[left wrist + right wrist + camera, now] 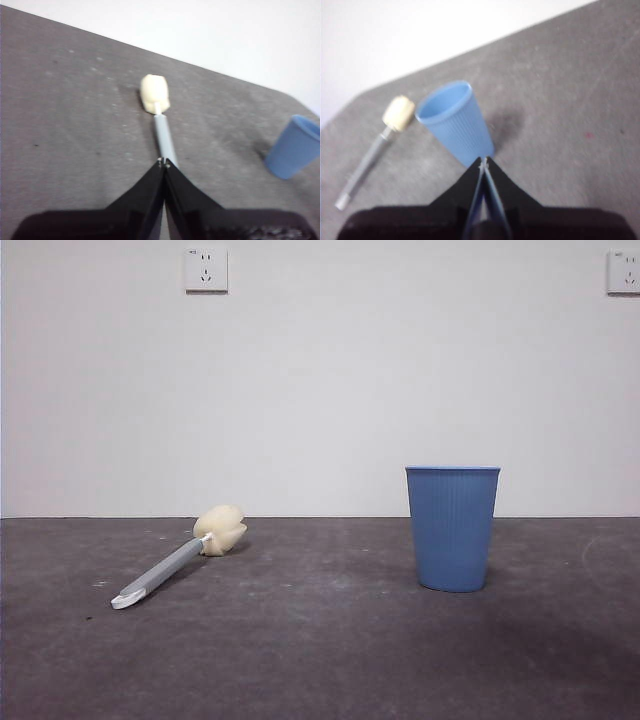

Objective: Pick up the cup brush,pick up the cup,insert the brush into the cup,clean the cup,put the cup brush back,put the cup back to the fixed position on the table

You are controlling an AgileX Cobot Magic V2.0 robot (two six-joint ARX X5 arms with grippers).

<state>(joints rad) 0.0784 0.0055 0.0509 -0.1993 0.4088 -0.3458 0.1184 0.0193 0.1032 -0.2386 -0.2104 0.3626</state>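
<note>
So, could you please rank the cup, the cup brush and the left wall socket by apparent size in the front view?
Largest to smallest:
1. the cup
2. the cup brush
3. the wall socket, though it sits farther from the camera

Left gripper (164, 163): two matte black jaws, wedge-shaped, wide at the base & tapering to thin tips w/ a few small pale specks, poss. screws, at the tip ends. They rise from a broad black block w/ rounded corners. Right gripper (483, 161): same build, black tapered jaws on a wide black body, tiny pale specks at the tips, inner jaw faces catching a bluish sheen. No cables or markings visible. Neither arm shows in front view.
</note>
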